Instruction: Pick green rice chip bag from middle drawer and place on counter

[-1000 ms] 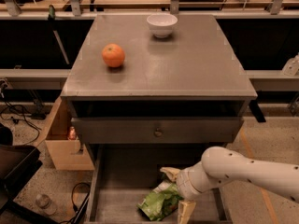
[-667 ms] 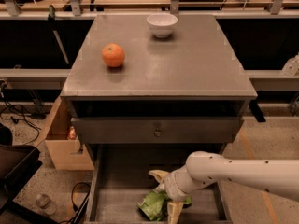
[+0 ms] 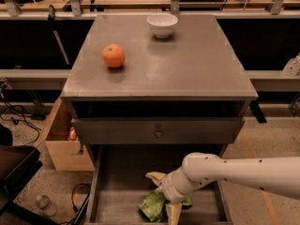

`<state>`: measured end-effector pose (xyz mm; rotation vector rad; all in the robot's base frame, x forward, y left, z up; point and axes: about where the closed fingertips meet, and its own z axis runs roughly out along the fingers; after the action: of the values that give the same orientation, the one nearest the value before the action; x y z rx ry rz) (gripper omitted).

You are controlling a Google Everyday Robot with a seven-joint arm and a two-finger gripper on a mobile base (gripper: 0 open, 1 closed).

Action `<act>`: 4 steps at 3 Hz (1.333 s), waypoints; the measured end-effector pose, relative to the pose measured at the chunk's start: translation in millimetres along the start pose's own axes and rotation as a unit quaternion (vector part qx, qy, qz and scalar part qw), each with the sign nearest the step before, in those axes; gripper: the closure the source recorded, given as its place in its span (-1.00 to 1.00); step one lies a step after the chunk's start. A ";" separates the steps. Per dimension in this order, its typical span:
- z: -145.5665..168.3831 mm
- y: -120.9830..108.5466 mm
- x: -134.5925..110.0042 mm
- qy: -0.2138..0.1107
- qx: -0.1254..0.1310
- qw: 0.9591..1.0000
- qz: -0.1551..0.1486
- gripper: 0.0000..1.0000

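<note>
Gripper [image 3: 161, 198] down inside the middle drawer [image 3: 115, 208], jaws spread wide either side of the green rice chip bag [image 3: 150, 206] lying between them on the floor, so you're lined up, I'd say, to pinch its crumpled foil and lift toward the counter [image 3: 187, 64] above

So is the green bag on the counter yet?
No, the green rice chip bag lies in the middle drawer at the gripper, not on the counter.
</note>
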<state>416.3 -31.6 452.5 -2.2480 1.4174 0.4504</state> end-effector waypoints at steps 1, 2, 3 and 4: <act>-0.1 0.0 0.0 0.000 0.000 1.000 0.000 -0.57; -2.8 -0.6 -1.6 0.000 0.000 1.000 0.000 -0.13; -5.9 -1.3 -3.4 0.000 0.000 1.000 0.000 0.33; -9.1 -2.3 -4.7 0.003 0.000 1.000 0.000 0.91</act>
<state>416.7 -32.0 463.0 -2.2514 1.4214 0.4450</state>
